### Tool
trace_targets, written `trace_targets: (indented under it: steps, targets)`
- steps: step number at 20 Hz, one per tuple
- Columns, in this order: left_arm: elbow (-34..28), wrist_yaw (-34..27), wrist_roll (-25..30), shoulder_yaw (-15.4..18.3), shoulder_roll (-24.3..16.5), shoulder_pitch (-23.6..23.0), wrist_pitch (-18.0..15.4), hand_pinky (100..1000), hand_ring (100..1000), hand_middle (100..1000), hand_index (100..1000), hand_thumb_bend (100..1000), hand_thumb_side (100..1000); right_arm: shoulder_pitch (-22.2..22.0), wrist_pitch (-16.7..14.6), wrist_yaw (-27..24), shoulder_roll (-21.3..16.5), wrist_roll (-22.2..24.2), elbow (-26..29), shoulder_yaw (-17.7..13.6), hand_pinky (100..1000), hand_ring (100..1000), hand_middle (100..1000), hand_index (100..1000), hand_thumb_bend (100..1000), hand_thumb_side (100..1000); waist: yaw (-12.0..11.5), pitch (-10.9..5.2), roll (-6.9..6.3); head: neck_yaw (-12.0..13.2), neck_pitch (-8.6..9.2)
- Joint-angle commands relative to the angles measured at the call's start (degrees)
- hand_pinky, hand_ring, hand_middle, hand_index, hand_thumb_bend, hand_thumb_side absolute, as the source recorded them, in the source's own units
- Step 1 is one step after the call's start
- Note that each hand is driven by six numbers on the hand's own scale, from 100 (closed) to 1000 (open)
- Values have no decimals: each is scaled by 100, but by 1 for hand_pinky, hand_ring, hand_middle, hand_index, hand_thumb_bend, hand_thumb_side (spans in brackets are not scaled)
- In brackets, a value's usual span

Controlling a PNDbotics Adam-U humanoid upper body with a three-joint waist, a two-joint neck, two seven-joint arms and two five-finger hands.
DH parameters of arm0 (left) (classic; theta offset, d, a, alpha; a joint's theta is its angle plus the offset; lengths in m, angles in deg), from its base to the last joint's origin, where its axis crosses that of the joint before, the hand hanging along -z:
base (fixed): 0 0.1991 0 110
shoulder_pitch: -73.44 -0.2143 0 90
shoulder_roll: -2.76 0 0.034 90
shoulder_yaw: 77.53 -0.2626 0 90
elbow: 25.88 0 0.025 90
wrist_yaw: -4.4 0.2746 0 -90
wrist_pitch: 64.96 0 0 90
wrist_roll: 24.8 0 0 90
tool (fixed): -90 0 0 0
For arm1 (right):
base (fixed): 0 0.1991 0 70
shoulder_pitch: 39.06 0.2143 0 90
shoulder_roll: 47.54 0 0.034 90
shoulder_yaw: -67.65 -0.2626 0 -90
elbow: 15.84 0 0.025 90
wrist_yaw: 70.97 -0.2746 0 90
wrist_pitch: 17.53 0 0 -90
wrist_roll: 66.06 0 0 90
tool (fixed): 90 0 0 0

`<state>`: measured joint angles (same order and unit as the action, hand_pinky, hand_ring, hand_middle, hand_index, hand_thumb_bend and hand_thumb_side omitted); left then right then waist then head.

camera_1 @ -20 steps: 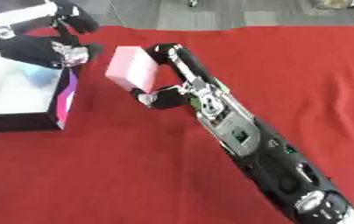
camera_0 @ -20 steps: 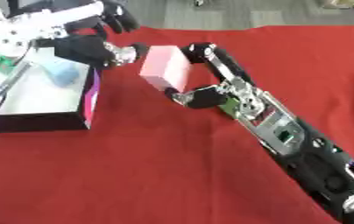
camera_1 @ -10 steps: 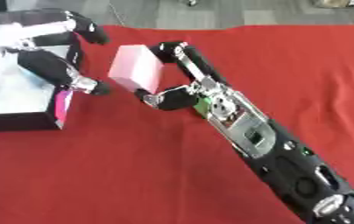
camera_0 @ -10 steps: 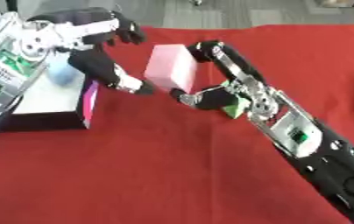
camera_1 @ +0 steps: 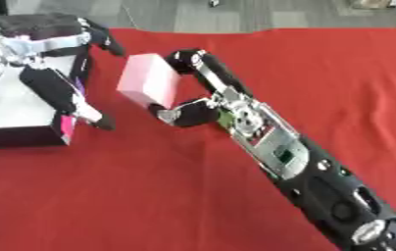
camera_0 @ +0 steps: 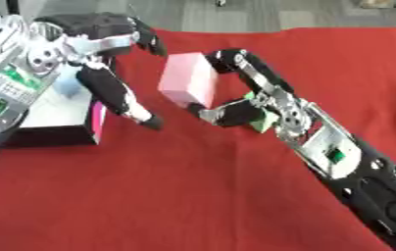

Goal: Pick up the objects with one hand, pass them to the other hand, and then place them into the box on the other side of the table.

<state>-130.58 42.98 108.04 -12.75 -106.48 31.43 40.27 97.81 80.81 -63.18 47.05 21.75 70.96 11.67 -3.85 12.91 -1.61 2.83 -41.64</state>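
A pink block hangs above the red cloth, pinched between the fingers and thumb of my right hand, which reaches in from the lower right. My left hand comes in from the upper left, open. Its fingers spread above the block's left side and its thumb points down beside the block. A narrow gap separates the left hand from the block. The box, white inside with a magenta side, sits at the left edge under the left arm.
A pale blue object lies in the box, partly hidden by my left hand. A small green patch shows beside my right palm. Red cloth covers the table, and grey floor lies beyond its far edge.
My left hand has moved down slightly and opened a little wider beside the pink block. My right hand has kept hold of the block, shifting it slightly.
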Motion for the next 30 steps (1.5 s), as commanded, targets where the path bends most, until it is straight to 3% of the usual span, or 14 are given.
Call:
trace_targets:
  steps: [1,7,17,30]
  targets:
    - [-147,238,-78,86,-54,140,-26,832,873,795,882,787,470,83,6,-3,-50,53,138,-12,832,694,560,599,100,100,-5,-73,-56,-2,70]
    - [-393,591,-138,40,-21,137,-24,832,873,797,886,796,443,70,12,50,-33,192,129,9,833,692,560,599,100,100,-1,-57,-57,4,93]
    - [-362,686,-173,-69,40,140,13,834,876,807,898,773,438,64,-88,233,-24,360,172,58,835,694,563,602,100,100,9,-52,-53,33,126]
    - [-42,541,-128,-244,77,226,-111,830,877,817,893,737,422,105,-483,812,-22,505,412,132,839,705,568,609,100,100,13,-49,-52,68,149]
